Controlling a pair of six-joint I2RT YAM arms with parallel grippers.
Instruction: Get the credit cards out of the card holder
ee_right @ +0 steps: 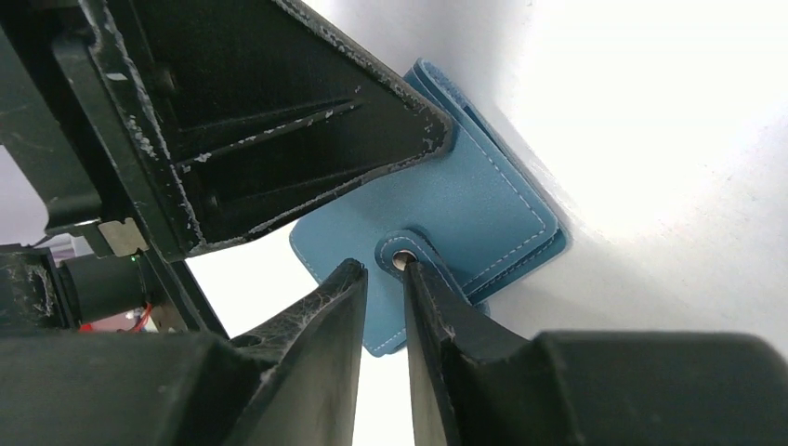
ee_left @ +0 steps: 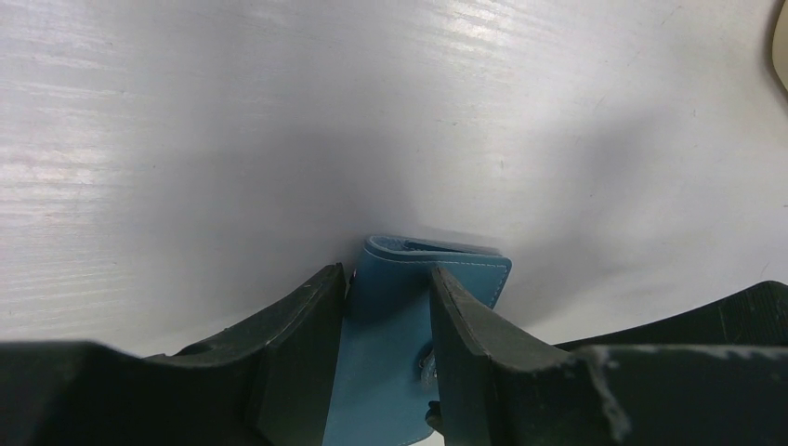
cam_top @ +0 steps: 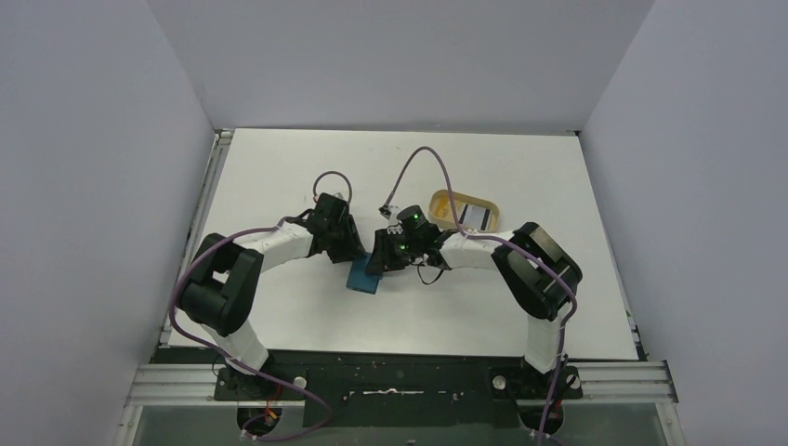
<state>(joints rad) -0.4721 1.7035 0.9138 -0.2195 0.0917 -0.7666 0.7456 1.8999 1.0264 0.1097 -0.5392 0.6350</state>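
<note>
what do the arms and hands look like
The left arm and right arm are black with white-wrapped forearms and purple cables. The left hand and right hand each have two dark wedge-shaped fingers, scuffed pale along edges. Green lights glow at the right wrist.

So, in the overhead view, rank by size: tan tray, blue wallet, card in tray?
Largest: tan tray. Then blue wallet and card: look alike, and the wallet is partly hidden, so unranked.
</note>
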